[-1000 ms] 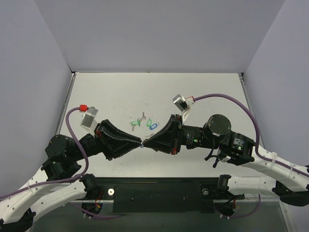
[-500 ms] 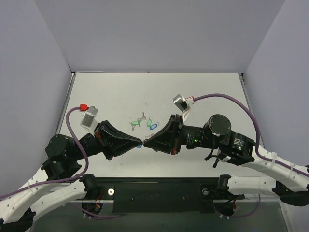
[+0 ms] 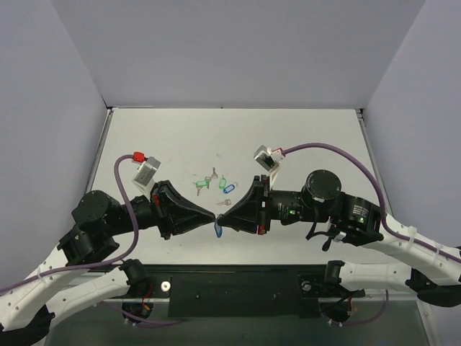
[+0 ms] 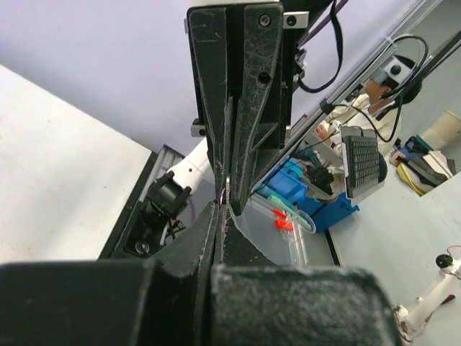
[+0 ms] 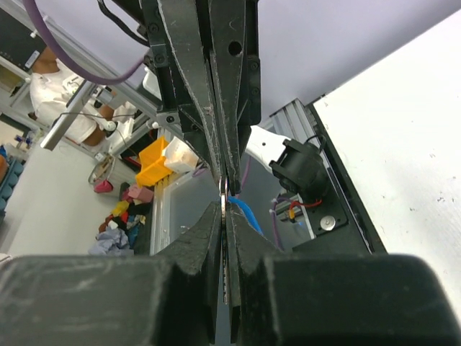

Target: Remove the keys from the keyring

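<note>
The left gripper (image 3: 214, 215) and right gripper (image 3: 221, 222) meet tip to tip above the worktop (image 3: 302, 137), both pinched on the keyring (image 3: 217, 220) (blue tag (image 3: 218, 231) dangling).

Desk (image 3: 310, 137): white, matt, faintly scuffed. It is enclosed on three sides by pale lavender-grey walls (image 3: 238, 50), and a black panel (image 3: 238, 288) runs along its near edge.

Two green tags lie near mid-desk, only the left one with small silver keys attached. A lighter blue tag (image 3: 229, 189) lies just beside the right green tag.

Off the desk, the left wrist view shows a blue bin (image 4: 292, 189) and a seated person wearing headphones (image 4: 385, 83). The right wrist view shows a yellow bin (image 5: 155, 164) and a person in white (image 5: 50, 90), both blurred.
</note>
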`<move>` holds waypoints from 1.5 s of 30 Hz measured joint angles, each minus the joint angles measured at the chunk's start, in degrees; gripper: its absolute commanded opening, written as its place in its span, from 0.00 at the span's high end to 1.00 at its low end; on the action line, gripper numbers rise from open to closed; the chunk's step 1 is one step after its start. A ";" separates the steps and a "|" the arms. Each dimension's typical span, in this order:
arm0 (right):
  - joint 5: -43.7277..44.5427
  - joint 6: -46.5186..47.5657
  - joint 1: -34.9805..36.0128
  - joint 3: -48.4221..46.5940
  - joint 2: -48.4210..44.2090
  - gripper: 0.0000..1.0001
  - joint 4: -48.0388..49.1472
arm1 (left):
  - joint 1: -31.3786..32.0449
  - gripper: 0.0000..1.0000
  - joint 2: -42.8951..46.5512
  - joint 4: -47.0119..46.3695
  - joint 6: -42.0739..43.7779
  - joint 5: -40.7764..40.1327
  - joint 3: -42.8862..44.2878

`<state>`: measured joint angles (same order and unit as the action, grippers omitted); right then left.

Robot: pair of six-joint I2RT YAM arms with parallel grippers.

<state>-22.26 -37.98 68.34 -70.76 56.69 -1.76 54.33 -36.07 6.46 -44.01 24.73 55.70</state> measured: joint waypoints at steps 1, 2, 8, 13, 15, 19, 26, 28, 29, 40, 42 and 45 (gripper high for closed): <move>-0.11 0.31 0.00 -0.31 0.09 1.00 -0.74 | 0.00 1.00 -0.42 1.03 0.15 0.37 0.48; -0.26 0.59 0.02 -0.57 0.15 1.00 -1.57 | 0.00 1.00 -0.79 1.95 0.28 0.70 0.87; -0.63 1.92 0.13 -0.72 0.42 1.00 -5.03 | 0.09 1.00 -1.88 7.50 1.42 1.49 2.54; -1.16 2.23 0.39 -0.72 1.20 1.00 -5.70 | 0.11 0.87 -1.81 10.75 2.03 1.70 3.37; -1.27 2.27 0.44 -0.72 1.46 1.00 -5.79 | 0.11 0.58 -1.49 11.45 2.36 1.40 3.41; -1.14 2.25 0.72 -0.72 1.99 1.00 -5.73 | 0.17 0.31 0.33 11.50 2.27 -0.55 3.28; -0.11 1.31 0.76 -0.39 1.97 1.00 -2.60 | 0.33 0.27 8.31 1.36 -0.57 -6.10 -3.04; 0.28 0.68 0.76 0.11 1.86 1.00 -0.87 | 0.33 0.28 9.68 -3.39 -2.10 -7.19 -5.68; 0.44 0.33 0.76 0.55 1.77 1.00 0.33 | 0.33 0.29 10.01 -5.57 -2.84 -7.61 -6.86; 1.01 -3.48 0.76 3.50 0.72 1.00 10.62 | 0.33 0.48 6.36 -16.90 -6.84 -8.44 -9.86; 1.03 -3.58 0.79 3.50 0.37 1.00 11.17 | 0.33 0.50 5.70 -17.25 -6.86 -8.44 -9.86; 1.03 -3.58 0.79 3.50 -0.31 1.00 11.43 | 0.33 0.59 4.83 -17.62 -6.88 -8.41 -9.86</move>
<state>-21.23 -41.56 69.12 -67.26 56.38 9.67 54.65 -31.24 -11.16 -50.89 16.32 45.84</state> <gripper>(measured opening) 0.007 0.480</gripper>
